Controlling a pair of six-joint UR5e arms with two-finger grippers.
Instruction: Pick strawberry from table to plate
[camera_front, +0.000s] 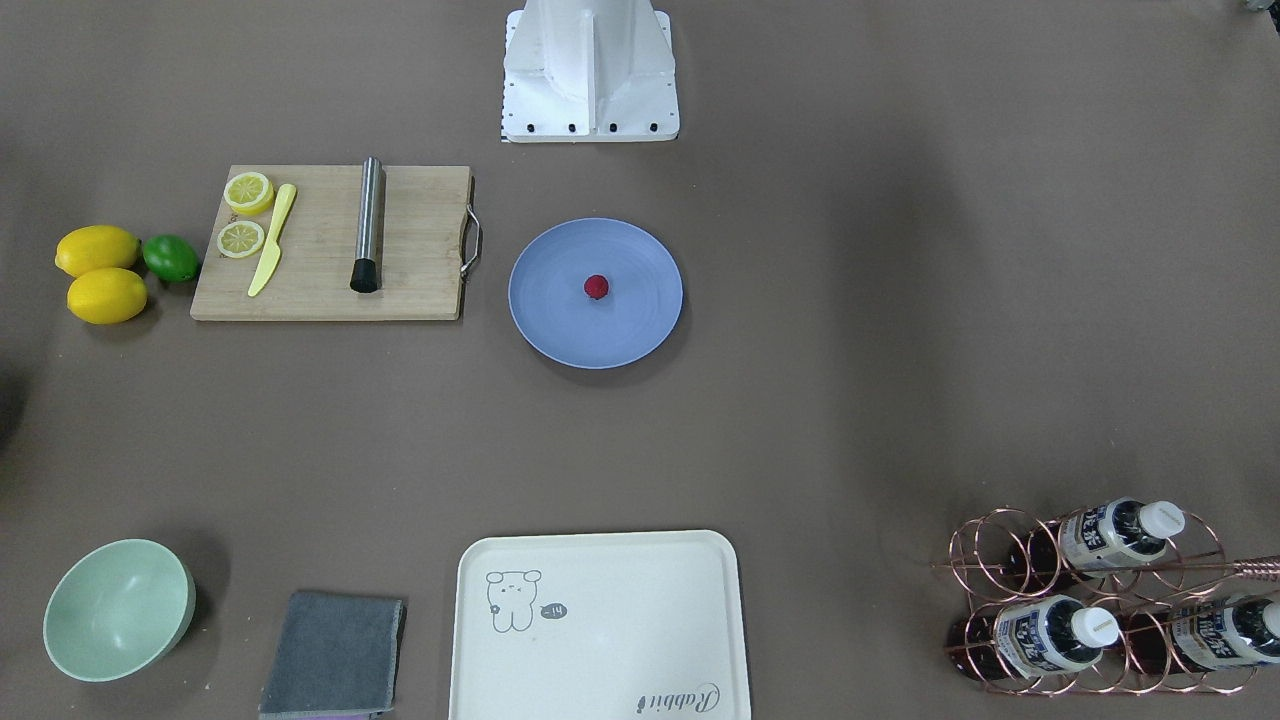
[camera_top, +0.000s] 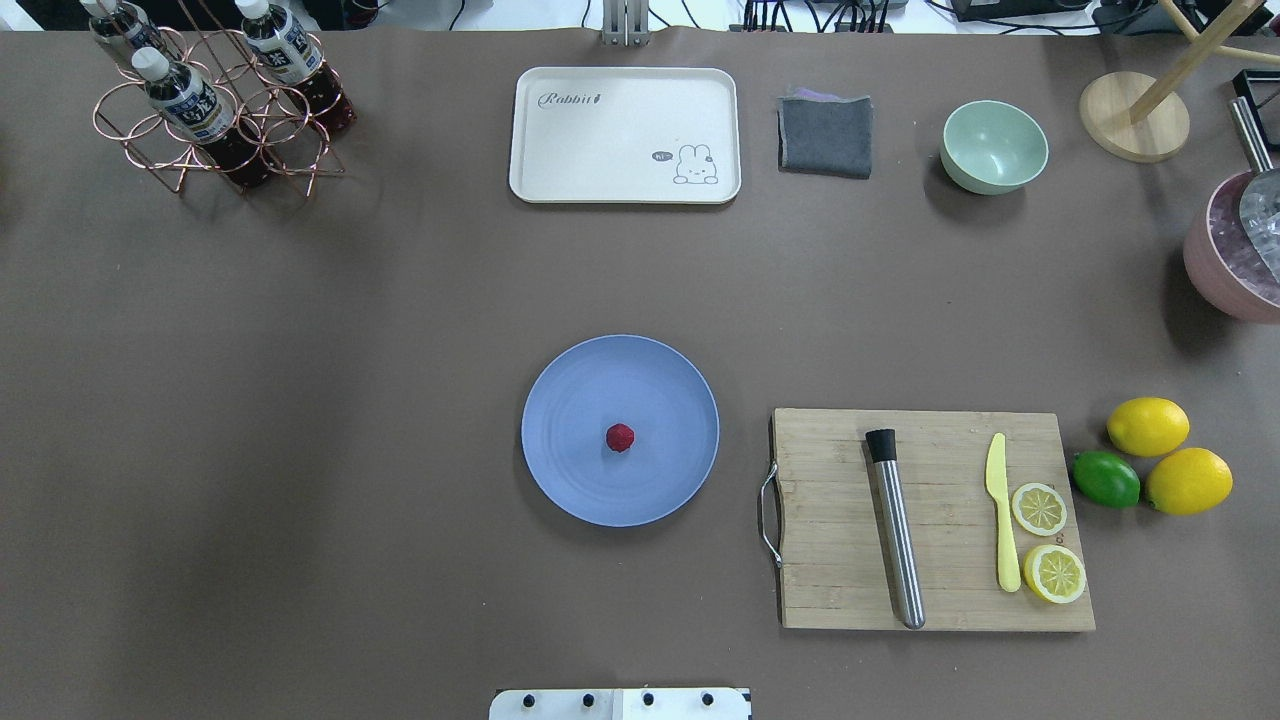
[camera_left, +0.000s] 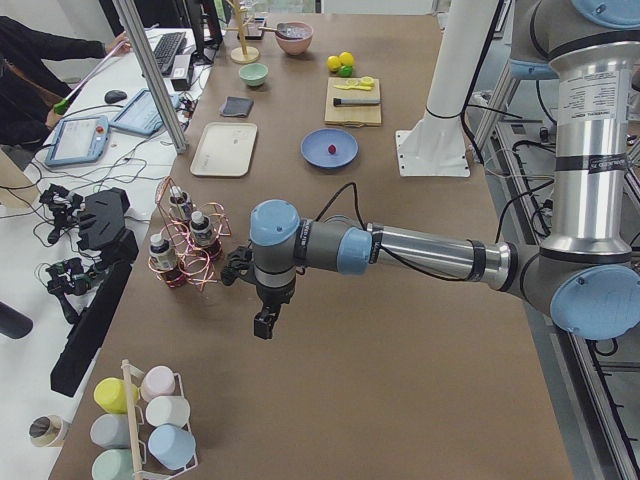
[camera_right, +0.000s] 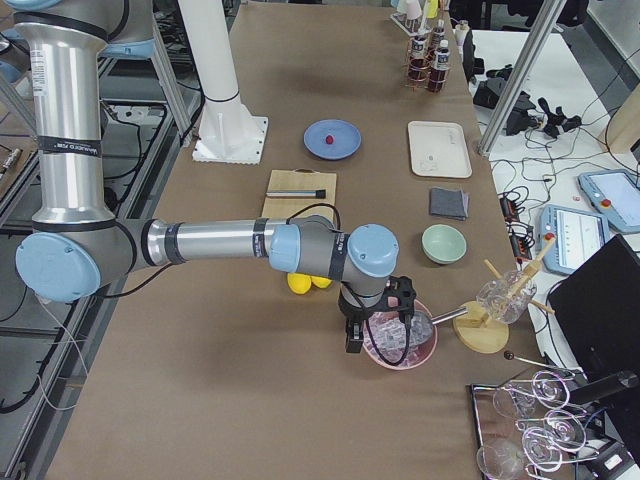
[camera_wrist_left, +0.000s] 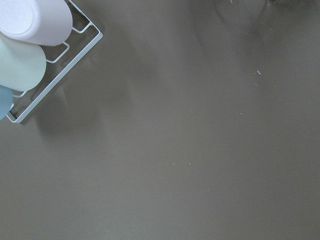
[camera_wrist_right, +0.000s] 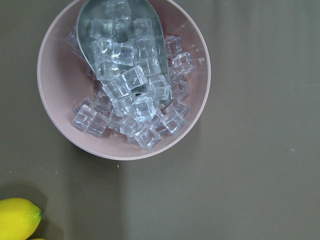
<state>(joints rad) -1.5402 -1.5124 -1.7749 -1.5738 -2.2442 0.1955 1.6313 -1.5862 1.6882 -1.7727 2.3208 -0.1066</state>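
Note:
The small dark-red strawberry (camera_front: 596, 287) (camera_top: 620, 437) lies near the middle of the round blue plate (camera_front: 540, 320) (camera_top: 560, 490), which rests on the brown table (camera_front: 850, 350). No gripper is near it. My left gripper (camera_left: 263, 325) hangs over the table's left end, next to the bottle rack; I cannot tell whether it is open or shut. My right gripper (camera_right: 352, 345) hovers at the table's right end, over a pink bowl of ice; it is open. Neither wrist view shows its own fingers.
A wooden cutting board (camera_top: 930, 520) with a knife, a steel muddler and lemon halves lies beside the plate; lemons (camera_top: 1148, 426) and a lime (camera_top: 1105, 479) sit past it. A cream tray (camera_top: 625, 135), grey cloth (camera_top: 825, 135), mint bowl (camera_top: 994, 146), bottle rack (camera_top: 215, 110) and ice bowl (camera_wrist_right: 122, 80) line the edges.

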